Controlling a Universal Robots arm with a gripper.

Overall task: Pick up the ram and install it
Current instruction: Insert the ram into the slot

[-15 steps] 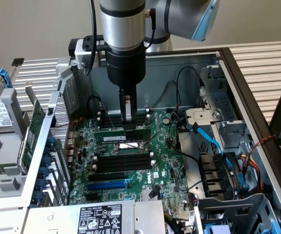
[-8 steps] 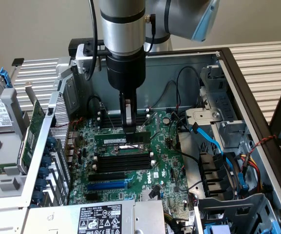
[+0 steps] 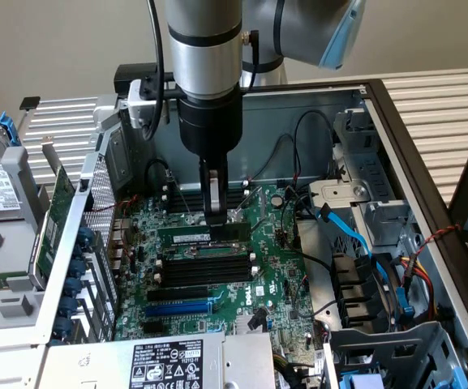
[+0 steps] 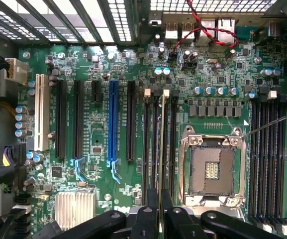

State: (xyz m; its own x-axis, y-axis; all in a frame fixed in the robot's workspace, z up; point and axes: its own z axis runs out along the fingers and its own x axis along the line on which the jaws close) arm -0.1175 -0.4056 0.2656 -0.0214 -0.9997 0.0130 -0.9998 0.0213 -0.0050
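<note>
– One stick in the end effector (image 3: 216, 215)?
– Yes. Its dark fingers are clamped on the ram (image 3: 191, 235), a long, thin green board with black chips. It is held on edge just beneath them, a little above the glossy green motherboard (image 3: 246, 284).
– What is nearby?
– Long black plastic memory slots (image 3: 197, 271) lie just beside the fingers. A square, metal-framed processor socket (image 4: 211, 167) is close by, and a finned silver heat sink (image 4: 75, 208) is farther off.
– And the setting?
– An open grey sheet-metal case (image 3: 315, 101), perforated along one wall, lies on a pale slatted bench (image 3: 436, 101). A plain beige wall (image 3: 55, 40) stands behind.
</note>
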